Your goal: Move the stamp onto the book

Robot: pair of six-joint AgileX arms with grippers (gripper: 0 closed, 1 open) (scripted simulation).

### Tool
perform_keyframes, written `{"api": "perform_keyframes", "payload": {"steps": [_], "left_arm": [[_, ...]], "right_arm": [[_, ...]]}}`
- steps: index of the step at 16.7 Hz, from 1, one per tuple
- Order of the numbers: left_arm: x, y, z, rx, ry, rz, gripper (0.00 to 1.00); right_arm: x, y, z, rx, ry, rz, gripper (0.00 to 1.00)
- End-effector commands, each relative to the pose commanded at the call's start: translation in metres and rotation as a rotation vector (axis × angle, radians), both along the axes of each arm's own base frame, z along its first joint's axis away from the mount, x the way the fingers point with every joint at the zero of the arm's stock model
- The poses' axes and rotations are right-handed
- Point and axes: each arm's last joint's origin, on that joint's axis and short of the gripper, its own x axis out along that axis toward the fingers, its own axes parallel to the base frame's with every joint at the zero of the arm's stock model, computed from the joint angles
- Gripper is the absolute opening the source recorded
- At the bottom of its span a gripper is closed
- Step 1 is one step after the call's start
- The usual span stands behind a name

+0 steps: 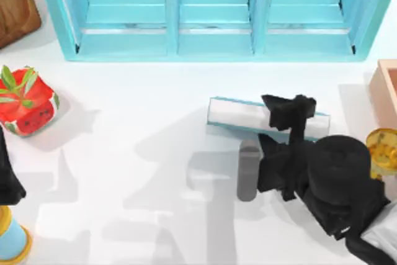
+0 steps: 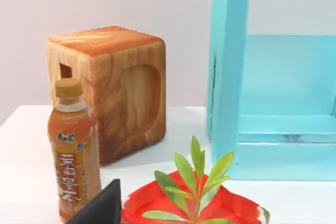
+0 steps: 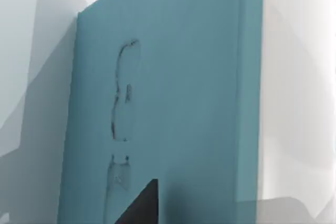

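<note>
Right hand [image 1: 286, 108]: on large teal-blue hardcover book [image 1: 239, 115], grip state indiscernible. Left hand [image 1: 7, 178]: parked far left of book, grip indiscernible.

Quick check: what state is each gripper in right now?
Left gripper: parked at the table's left edge, cannot tell.
Right gripper: on the book, cannot tell.

Blue shelf unit [image 1: 211, 13], wooden block [image 2: 113, 90], orange bottle [image 2: 73, 150], red planter [image 1: 26, 100].

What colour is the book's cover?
Teal-blue, plain apart from a faint dark outline mark; the book shows best in the right wrist view.
</note>
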Motion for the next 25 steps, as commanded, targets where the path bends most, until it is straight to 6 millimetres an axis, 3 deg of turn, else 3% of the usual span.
{"api": "perform_keyframes", "payload": {"steps": [11,14,21,25], "left_arm": [[0.000,0.000,0.000,0.000,0.000,0.000,1.00],[0.000,0.000,0.000,0.000,0.000,0.000,1.00],[0.000,0.000,0.000,0.000,0.000,0.000,1.00],[0.000,0.000,0.000,0.000,0.000,0.000,1.00]], "right_arm": [[-0.004,0.001,0.000,-0.003,0.006,0.000,1.00],[-0.031,0.009,0.000,-0.017,0.025,-0.007,1.00],[-0.130,0.009,0.005,-0.043,0.018,0.008,1.00],[-0.150,0.001,0.009,-0.002,0.003,0.001,1.00]]}}
